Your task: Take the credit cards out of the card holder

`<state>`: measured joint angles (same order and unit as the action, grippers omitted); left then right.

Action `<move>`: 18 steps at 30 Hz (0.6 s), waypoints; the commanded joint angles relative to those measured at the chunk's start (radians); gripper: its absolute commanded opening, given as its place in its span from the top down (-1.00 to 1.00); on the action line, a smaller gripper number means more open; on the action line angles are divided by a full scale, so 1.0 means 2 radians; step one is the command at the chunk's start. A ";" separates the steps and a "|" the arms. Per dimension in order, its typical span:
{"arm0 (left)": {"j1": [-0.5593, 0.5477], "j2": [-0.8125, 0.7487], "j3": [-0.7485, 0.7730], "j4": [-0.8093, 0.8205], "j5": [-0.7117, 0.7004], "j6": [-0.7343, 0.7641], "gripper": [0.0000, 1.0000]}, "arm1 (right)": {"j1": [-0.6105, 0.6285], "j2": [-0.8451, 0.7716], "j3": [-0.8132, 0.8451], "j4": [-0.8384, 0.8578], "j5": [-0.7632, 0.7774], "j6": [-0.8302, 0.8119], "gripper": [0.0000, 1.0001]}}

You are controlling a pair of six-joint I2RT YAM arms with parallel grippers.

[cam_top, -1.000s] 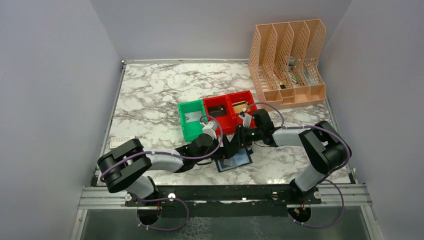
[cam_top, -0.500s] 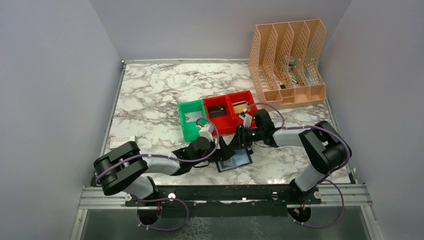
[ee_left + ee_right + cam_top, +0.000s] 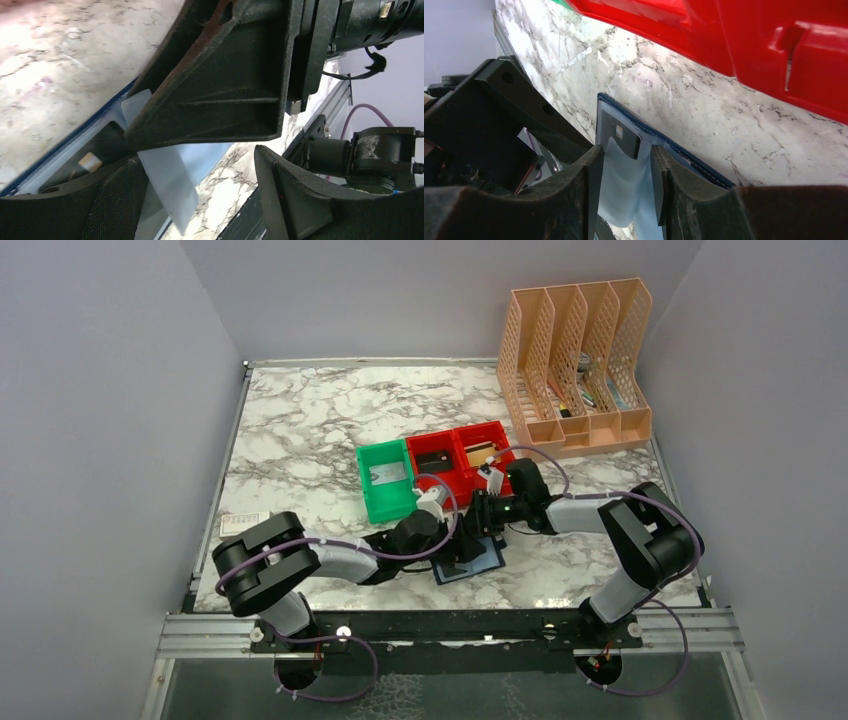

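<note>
Fingers (image 3: pixel 295 200) of the left gripper (image 3: pixel 197 162) stand wide apart, holding nothing, over the open card holder (image 3: pixel 488 560) on the marble table (image 3: pixel 300 430) near the red bins (image 3: pixel 455 465). The right gripper (image 3: pixel 626 150) narrowly straddles its pale inner panel (image 3: pixel 624 185); whether it pinches cannot be told.

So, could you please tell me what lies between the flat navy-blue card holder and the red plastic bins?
Just bare marble table: the right wrist view shows the navy-blue card holder apart from the red plastic bins.

right gripper (image 3: pixel 625 150) | astride card holder (image 3: pixel 619 132), pale panel | red bin (image 3: pixel 749 40) beyond
</note>
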<state>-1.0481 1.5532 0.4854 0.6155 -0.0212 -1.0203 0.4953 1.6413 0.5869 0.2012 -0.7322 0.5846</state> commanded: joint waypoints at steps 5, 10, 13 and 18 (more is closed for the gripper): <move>-0.010 0.013 0.041 0.008 0.022 0.021 -0.51 | -0.004 -0.074 0.018 -0.052 0.021 -0.011 -0.20; -0.012 0.046 0.071 0.012 0.036 0.025 -0.51 | -0.007 -0.122 0.036 -0.143 0.165 -0.026 -0.32; -0.017 0.070 0.092 0.016 0.045 0.027 -0.51 | -0.012 -0.150 0.038 -0.179 0.240 -0.028 -0.32; -0.021 0.115 0.107 0.017 0.047 0.017 -0.48 | -0.017 -0.183 0.026 -0.184 0.249 -0.034 -0.22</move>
<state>-1.0798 1.7355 0.6762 0.6247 0.0422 -0.9852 0.4690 1.3186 0.6388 -0.1089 -0.3367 0.5430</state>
